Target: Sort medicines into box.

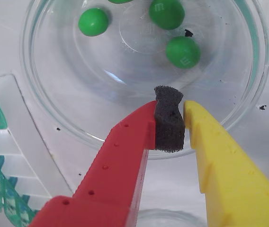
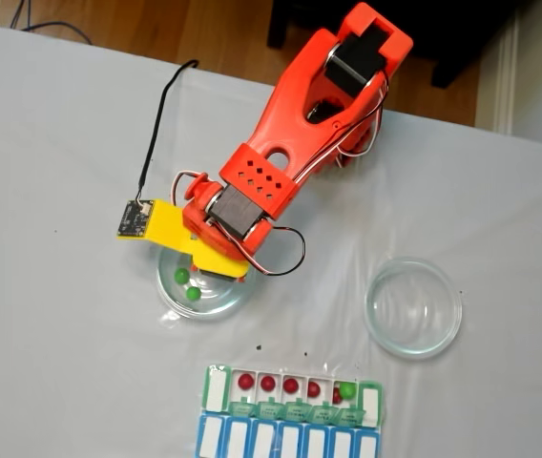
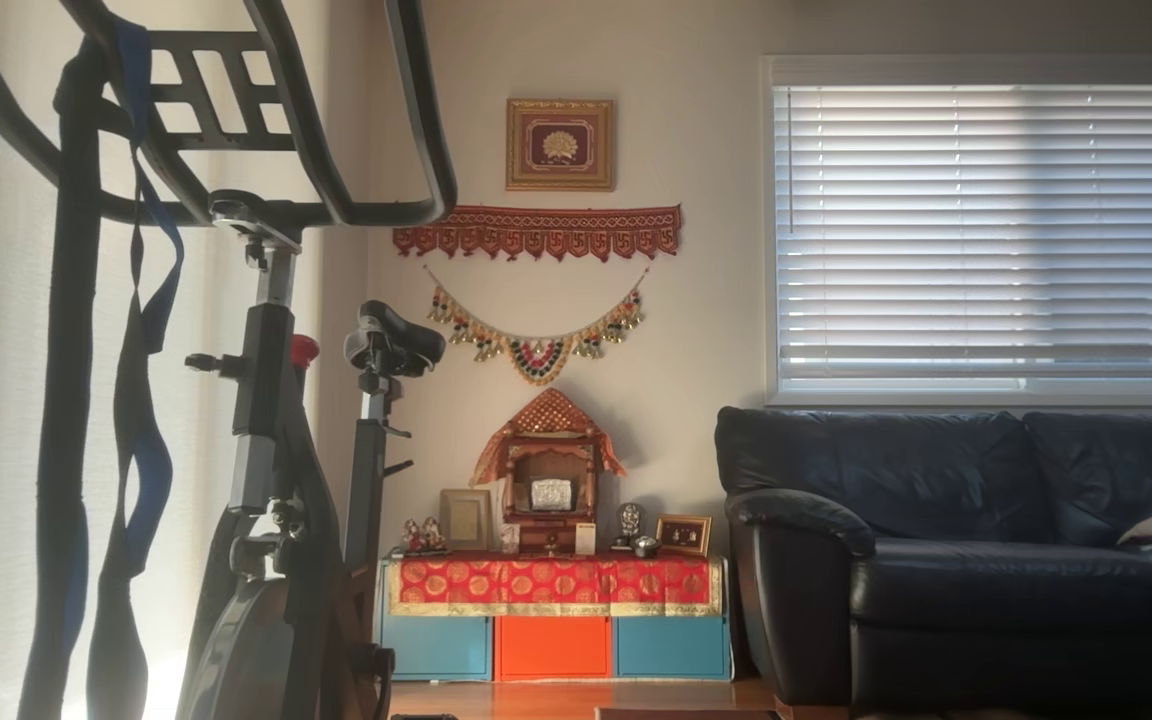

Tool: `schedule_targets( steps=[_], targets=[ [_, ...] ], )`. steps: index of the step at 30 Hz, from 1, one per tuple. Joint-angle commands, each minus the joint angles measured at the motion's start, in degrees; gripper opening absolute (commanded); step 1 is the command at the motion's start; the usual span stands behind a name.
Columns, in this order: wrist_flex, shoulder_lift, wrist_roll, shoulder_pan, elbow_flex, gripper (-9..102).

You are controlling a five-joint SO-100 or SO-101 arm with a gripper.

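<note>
Faint "m" marks, seemingly, on two green pills (image 1: 183, 52).

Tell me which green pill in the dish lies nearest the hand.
In the wrist view, the lowest right green pill, just beyond the foam pad of the hand. The other pills in the dish sit further back, near the picture's top edge.

Glossy green pills (image 1: 93, 21), clear glass dish (image 1: 54, 113), matt foam pad (image 1: 168, 118)

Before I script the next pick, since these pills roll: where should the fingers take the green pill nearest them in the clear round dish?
Take the round glossy green pill across its widest middle, coming straight down from above. It lies flat on the clear glass dish, apart from the others, so one finger fits on either side.
</note>
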State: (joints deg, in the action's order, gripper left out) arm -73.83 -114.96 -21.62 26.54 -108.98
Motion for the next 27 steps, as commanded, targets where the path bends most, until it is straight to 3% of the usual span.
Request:
schedule_targets(
  steps=[1,11,27],
  targets=[
    [-0.26,-0.97,0.88,0.88,2.37,1],
    [3.87,2.90,1.23,2.99,1.14,1],
    [2.90,1.93,-2.46,4.13,-1.05,2]
  ],
)
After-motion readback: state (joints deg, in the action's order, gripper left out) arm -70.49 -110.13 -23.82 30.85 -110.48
